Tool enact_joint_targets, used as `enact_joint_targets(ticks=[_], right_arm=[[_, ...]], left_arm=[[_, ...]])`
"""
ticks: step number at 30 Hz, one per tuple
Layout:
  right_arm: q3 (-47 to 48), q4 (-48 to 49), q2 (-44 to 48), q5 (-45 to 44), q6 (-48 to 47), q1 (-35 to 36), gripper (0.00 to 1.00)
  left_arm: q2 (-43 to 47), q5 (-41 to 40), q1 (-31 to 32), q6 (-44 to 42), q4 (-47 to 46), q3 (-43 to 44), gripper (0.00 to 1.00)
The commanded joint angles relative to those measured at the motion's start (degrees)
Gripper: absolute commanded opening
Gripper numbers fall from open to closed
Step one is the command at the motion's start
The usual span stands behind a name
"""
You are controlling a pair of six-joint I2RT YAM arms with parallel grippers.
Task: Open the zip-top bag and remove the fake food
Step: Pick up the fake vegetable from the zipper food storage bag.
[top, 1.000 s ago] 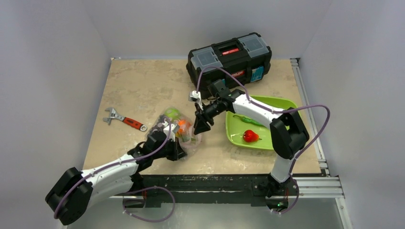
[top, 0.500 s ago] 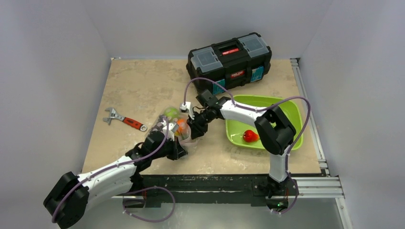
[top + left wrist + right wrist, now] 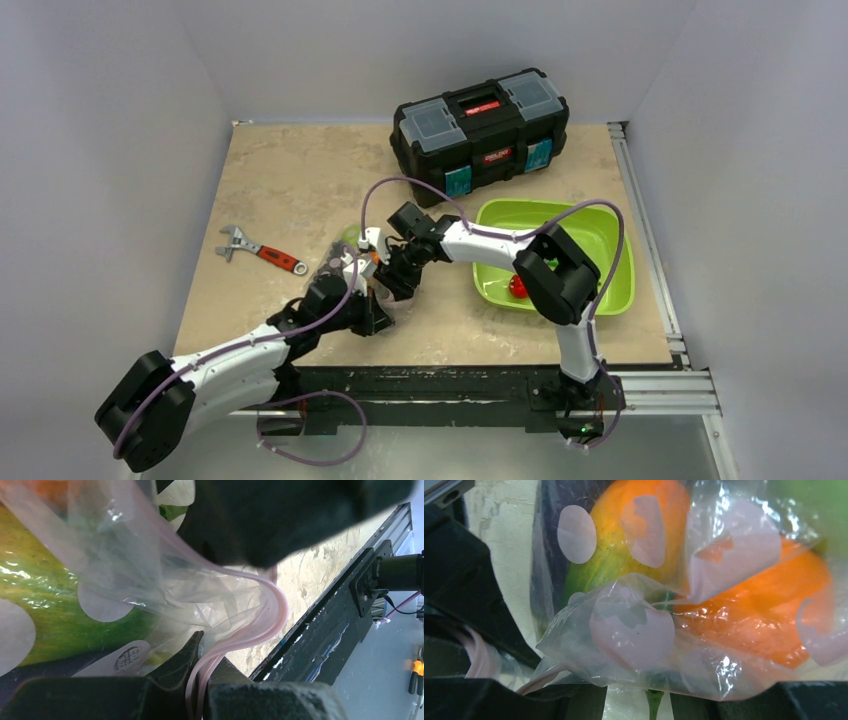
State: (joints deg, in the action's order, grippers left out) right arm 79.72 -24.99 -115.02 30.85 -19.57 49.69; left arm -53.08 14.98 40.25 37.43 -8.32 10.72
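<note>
ok so the zip-top bag (image 3: 352, 262) is sitting on the bench (image 3: 290, 180) just off the left side of the green tray (image 3: 603, 262) in the overhead view, with both arms crowded onto the end of it nearest the tray. Left claw (image 3: 204, 656) is clamped shut on the bag's pinkish zip strip (image 3: 272, 617); in its own wrist cam the strip runs right down between the two fingers, and the rest of the film balloons up and away from there. Right claw (image 3: 639, 703) comes in from the tray side and sits right at the bag's mouth. Its jaws stand apart, and crinkly film drapes over the gap with a thin green stem (image 3: 653, 700) poking down between them. No firm pinch there that I can make out. Through the plastic you can see the orange-green mango (image 3: 624, 545) and the orange (image 3: 764, 615) touching each other, both inside the bag. A red pepper (image 3: 517, 287) is lying in the tray.
</note>
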Motion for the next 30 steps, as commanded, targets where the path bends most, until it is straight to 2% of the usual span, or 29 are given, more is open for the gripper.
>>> enact_joint_targets(ticks=[1, 3, 7, 9, 12, 16, 19, 22, 26, 30], right_arm=[[1.77, 2.86, -1.10, -7.46, -0.90, 1.52, 0.47], [1.24, 3.48, -1.78, -9.42, -0.98, 1.54, 0.45], [0.76, 2.84, -0.96, -7.08, -0.92, 1.54, 0.20], [1.91, 1.56, 0.52, -0.26, 0.57, 1.55, 0.09], [3.24, 0.23, 2.91, 12.98, 4.04, 1.55, 0.01], [2.76, 2.86, 4.41, 24.77, 11.33, 1.25, 0.00], [-1.06, 12.09, 4.80, 29.28, 23.04, 0.35, 0.00], [-5.77, 23.20, 4.97, 29.28, 36.23, -1.47, 0.00], [-10.70, 34.99, 7.44, 29.58, 49.70, -7.33, 0.00], [-11.75, 35.33, 11.04, 30.08, 50.83, -12.32, 0.00]], left_arm=[[-0.54, 1.98, -0.14, -0.07, -4.49, -0.13, 0.00], [-0.43, 1.92, -0.17, 0.01, -4.66, -0.32, 0.00], [0.52, 1.13, -0.17, 0.29, -4.32, -1.11, 0.00], [0.50, 0.68, -0.17, 0.05, -3.80, -1.14, 0.00], [-1.04, 0.62, -0.17, -0.45, -3.70, -0.78, 0.00], [-5.02, 2.04, -0.12, -1.04, -5.26, 0.49, 0.00], [-8.53, 4.03, 0.09, -1.19, -6.51, 1.97, 0.00], [-11.86, 5.34, 0.61, -1.39, -6.56, 3.84, 0.00], [-14.68, 5.00, 1.05, -1.61, -5.38, 5.16, 0.00], [-15.99, 1.72, 1.06, -1.42, -1.63, 6.37, 0.00]])
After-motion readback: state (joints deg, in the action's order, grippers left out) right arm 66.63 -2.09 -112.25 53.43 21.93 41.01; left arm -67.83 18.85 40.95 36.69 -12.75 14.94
